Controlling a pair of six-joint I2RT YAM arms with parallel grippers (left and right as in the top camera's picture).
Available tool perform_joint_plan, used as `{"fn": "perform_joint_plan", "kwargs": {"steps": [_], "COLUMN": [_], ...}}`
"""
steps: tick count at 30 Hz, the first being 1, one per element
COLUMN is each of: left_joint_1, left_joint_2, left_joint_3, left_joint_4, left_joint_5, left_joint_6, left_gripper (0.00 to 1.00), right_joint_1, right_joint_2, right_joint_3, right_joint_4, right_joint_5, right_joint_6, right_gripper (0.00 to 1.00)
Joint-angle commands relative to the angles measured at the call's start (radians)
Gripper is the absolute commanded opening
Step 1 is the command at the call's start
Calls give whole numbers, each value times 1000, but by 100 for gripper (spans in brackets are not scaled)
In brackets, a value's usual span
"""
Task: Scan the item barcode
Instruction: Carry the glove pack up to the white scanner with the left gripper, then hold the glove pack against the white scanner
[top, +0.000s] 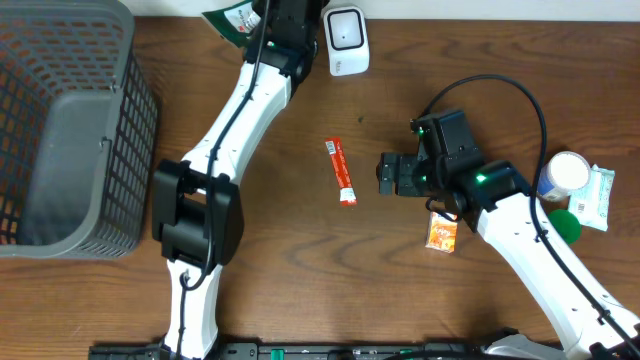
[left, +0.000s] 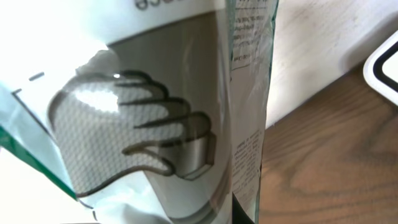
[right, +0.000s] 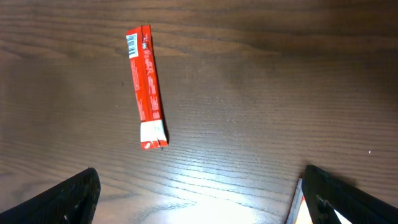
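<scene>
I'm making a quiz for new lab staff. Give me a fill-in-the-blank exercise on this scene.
The packet that the left arm holds up shows a picture of a ____. The stick packet lying mid-table is mostly ____ in colour. The right fingers are ____, holding nothing.
Missing words: glove; red; open.

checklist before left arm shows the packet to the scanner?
1. Grip: left gripper shut on packet: ok.
2. Position: packet close beside scanner: ok.
3. Barcode turned toward scanner: cannot tell.
4. Other arm: right gripper open and empty: ok.
5. Loose item: sachet lies apart from both grippers: ok.
</scene>
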Motion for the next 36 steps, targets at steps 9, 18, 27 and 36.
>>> {"fn": "perform_joint_plan", "kwargs": {"steps": [9,18,27,36], "left_joint_1": [-6,-27,-27,-27], "left_joint_2": [134,163,214,228], "left_joint_3": [16,-3,-3,-3], "left_joint_4": [114,113,123,105], "left_joint_5": [-11,-11,-12,-11], "left_joint_6": [6,5,14,16], "left_gripper": [7,7,7,7], "right_joint_1": [-7,-7,-7,-7], "right_joint_2": [0,0,0,0], "right_joint_3": [3,3,3,3], "right_joint_4": [-2,-2,-2,-2], "right_joint_5": [8,8,8,8], "right_joint_6": [-7,-7,-7,-7], "right_gripper": [99,99,99,99]}}
